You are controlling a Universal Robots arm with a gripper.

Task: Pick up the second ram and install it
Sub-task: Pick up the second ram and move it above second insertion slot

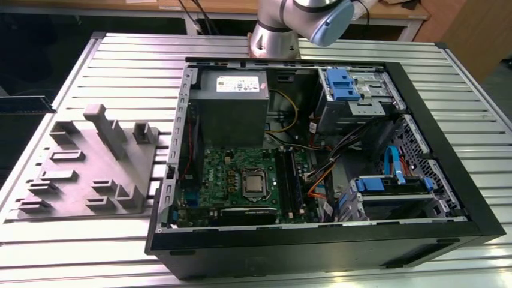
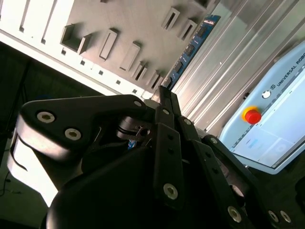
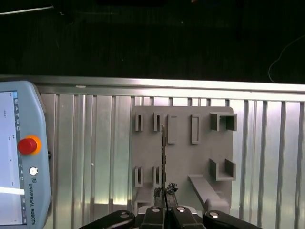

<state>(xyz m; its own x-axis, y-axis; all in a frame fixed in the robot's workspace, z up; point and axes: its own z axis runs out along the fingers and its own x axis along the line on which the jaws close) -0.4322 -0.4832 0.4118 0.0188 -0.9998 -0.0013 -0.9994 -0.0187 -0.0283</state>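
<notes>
The end effector (image 3: 164,204) is clenched on the second ram (image 3: 163,152), gripping it near the middle of its length. The ram therefore lies crosswise at the fingertips, sticking out to both sides. In the first wrist view it shows edge-on as a thin dark line running away from the end effector over the grey tray (image 3: 195,157). Its long axis lies across the end effector's own line and follows the grooves of the tabletop (image 3: 95,143). One free end points toward the tray's far row of slots and the tabletop edge beyond them.

In the second wrist view the ram (image 2: 189,50) shows its flat face with chips along it, and its blue tip reaches toward the tray's edge. It looks to hang above the tray, apart from it and seated in none of its slots.

In the exterior view the open computer case (image 1: 472,204) stands just beside the tray (image 1: 80,174), on the exterior view's right of it, with the green motherboard (image 1: 228,174) lying flat inside. Judging by the grooves and the tabletop edge, one end of the ram points away from the case and the other toward it, so the motherboard lies off toward that other end, on the tray's opposite side
</notes>
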